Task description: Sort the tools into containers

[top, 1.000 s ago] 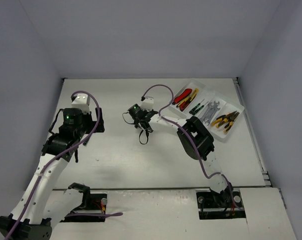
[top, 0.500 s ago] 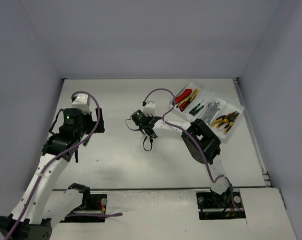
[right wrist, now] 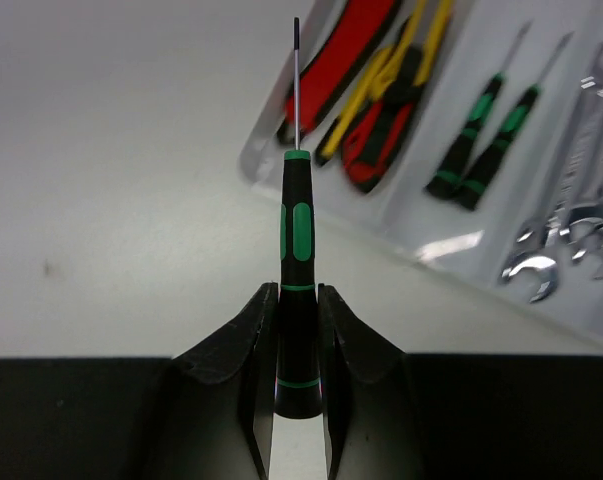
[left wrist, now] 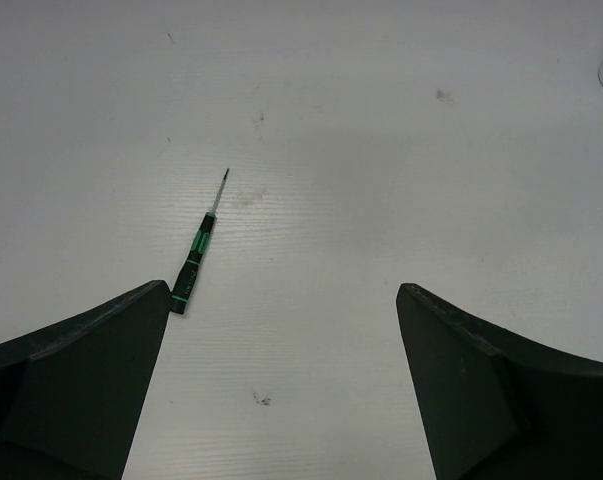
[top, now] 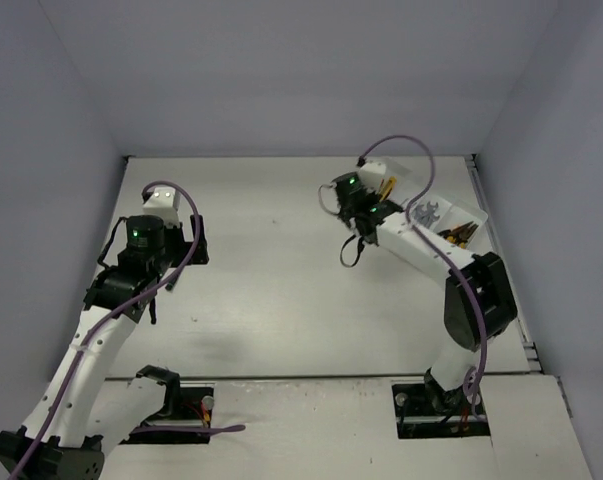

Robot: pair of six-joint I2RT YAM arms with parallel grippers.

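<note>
My right gripper (right wrist: 299, 300) is shut on the black-green handle of a thin screwdriver (right wrist: 297, 230). It is held above the table, with the tip pointing at the near left end of the white tray (right wrist: 421, 235). In the tray's compartments lie red-black and yellow utility knives (right wrist: 366, 60), two screwdrivers (right wrist: 481, 140) and silver wrenches (right wrist: 571, 215). In the top view the right wrist hides the left part of the tray (top: 478, 218), where a yellow utility knife shows. My left gripper (left wrist: 283, 292) is open above the bare table. Another screwdriver (left wrist: 195, 256) lies just ahead of its left finger.
Grey walls enclose the table on three sides. A purple cable (top: 401, 150) loops over the right wrist. The white tabletop (top: 271, 290) stretches between the two arms, and the arm bases sit at its near edge.
The right arm swung from mid-table to the tray's left end, its jaws closing on the screwdriver and carrying it along. The left arm stayed still and open.
</note>
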